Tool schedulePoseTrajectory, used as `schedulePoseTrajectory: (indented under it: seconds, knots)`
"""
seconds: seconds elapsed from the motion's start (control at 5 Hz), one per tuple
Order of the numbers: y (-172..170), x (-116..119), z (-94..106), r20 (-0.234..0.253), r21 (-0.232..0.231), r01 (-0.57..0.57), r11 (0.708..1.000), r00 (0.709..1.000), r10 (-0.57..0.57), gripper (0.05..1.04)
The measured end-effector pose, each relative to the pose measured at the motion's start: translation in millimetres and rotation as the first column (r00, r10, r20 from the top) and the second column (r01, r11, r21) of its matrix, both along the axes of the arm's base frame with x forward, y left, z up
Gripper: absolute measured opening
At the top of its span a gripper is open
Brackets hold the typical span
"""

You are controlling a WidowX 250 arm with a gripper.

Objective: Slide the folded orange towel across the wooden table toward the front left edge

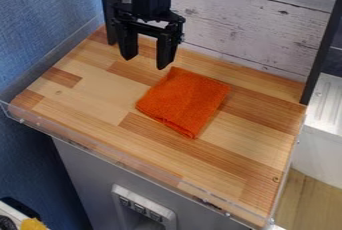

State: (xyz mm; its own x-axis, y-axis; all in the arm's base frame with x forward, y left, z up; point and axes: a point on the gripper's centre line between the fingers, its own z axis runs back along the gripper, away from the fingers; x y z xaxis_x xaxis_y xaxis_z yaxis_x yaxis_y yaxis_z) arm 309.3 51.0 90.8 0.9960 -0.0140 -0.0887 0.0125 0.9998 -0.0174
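Along the wooden counter's (93, 99) near edge runs 1 clear rim (120, 160). Near the counter's middle lies 1 folded orange cloth (184, 99), likely light, floppy, grippy and hard to damage; its far corner should pinch well. Above the counter's far side hangs 1 gripper (145, 62), its 2 fingers spread, empty. Behind the counter stands 1 plank wall (240, 24).

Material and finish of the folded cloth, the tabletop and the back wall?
Cloth: fabric, matte, likely terry or microfiber, going by its fuzzy nap.
Tabletop: wood, butcher-block look with mixed-tone strips, satin sheen.
Back wall: whitewashed planks, knots showing; real wood or printed panel, can't tell.
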Motion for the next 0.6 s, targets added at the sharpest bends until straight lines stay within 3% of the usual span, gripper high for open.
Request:
schedulePoseTrajectory:
  seconds: [0.6]
  knots:
    - [-28,13,0.9,0.044,0.008,0.177,0.984,0.983,-0.177,1.0]
